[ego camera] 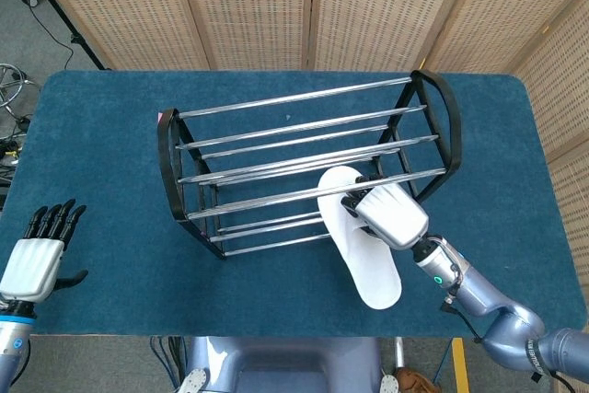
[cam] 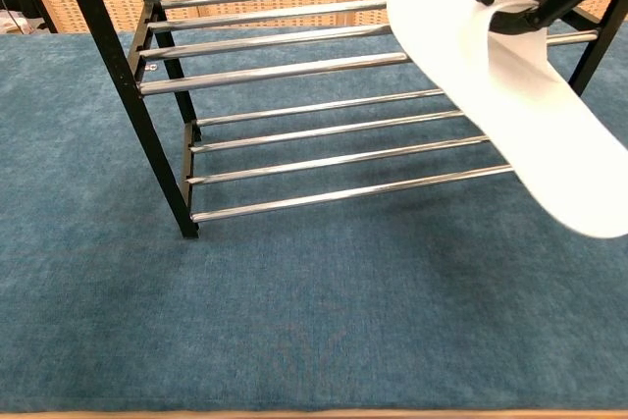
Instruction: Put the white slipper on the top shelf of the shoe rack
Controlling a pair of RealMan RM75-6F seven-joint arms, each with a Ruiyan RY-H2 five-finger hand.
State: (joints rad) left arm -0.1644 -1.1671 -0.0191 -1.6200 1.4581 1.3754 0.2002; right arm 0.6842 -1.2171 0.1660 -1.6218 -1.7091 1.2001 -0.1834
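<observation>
The right hand grips the white slipper by its strap, toe under the shoe rack's front top rail; setting down and release remain. The left hand hangs open, idle.

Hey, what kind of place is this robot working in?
Probably a lab or test room, not a home: a shoe rack sits on a blue-carpeted table, perforated folding screens close it off, and cables trail over the floor.
</observation>
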